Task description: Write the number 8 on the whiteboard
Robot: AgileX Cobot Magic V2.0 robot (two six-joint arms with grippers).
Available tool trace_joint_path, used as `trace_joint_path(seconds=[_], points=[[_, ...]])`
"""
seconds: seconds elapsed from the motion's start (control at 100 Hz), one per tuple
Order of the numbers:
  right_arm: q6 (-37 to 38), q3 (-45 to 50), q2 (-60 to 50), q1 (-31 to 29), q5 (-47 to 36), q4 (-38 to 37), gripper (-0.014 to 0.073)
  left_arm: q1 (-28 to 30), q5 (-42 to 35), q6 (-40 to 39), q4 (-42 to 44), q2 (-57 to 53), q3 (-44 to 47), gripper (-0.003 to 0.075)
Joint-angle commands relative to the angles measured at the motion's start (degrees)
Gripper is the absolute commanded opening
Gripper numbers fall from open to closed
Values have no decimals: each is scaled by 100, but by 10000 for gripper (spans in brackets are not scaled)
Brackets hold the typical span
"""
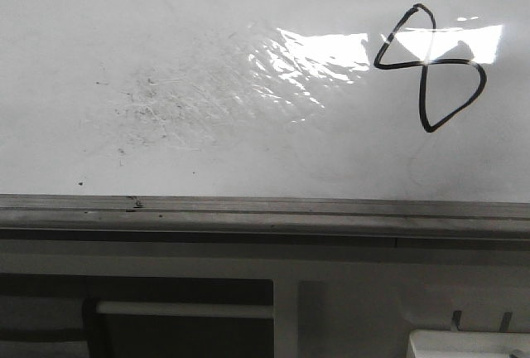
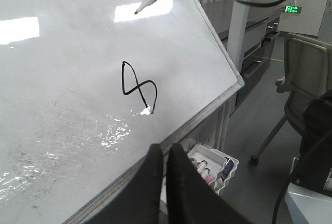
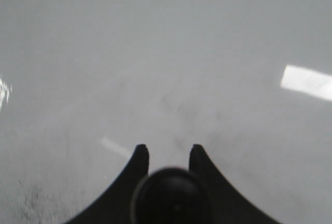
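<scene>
Where glare streaks the whiteboard (image 1: 99, 26), number 8 (image 1: 429, 68) drawn in black, tilted, just beside the bright patch, well above the grey edge rail (image 1: 265, 213). Right gripper (image 3: 167, 154) clamped on a marker (image 3: 171, 198) over the whiteboard. Left gripper (image 2: 166, 154) closed, empty, beyond the rail.

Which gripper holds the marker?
The right gripper: the marker sits between its fingers, its round dark end facing the wrist camera. The left gripper has its fingers almost together with nothing between them.
</scene>
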Motion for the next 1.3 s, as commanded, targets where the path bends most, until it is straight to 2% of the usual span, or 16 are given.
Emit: trace_joint_path(seconds=[0.0, 0.07, 0.19, 0.29, 0.4, 0.7, 1.01, 1.14, 1.23, 1.29], points=[[-33, -201, -558, -24, 124, -257, -71, 2, -78, -56, -105, 97, -169, 14], [-33, -201, -859, -24, 196, -223, -71, 2, -69, -56, -105, 231, -180, 95], [-33, -177, -956, -24, 385, -7, -71, -8, 25, -45, -105, 751, -315, 288], [-33, 24, -801, -24, 904, 100, -71, -8, 273, 137, -77, 1381, -615, 369], [-33, 375, -473, -24, 1829, 100, -71, -8, 786, 758, -77, 2012, -1020, 368], [-33, 887, 337, -24, 3775, -96, -71, -8, 1418, 1152, -77, 2981, -1666, 368], [-23, 896, 993, -24, 4763, -348, -71, -8, 2037, 1204, -77, 3553, -1959, 368], [-23, 896, 1144, -24, 4905, -348, -71, -8, 2249, 1204, -77, 3870, -1997, 363], [-23, 896, 1156, -24, 5003, -348, -71, -8, 2287, 1204, -77, 4037, -1997, 310], [-23, 896, 1156, -24, 5064, -348, -71, -8, 2287, 1204, -107, 4125, -1997, 249]])
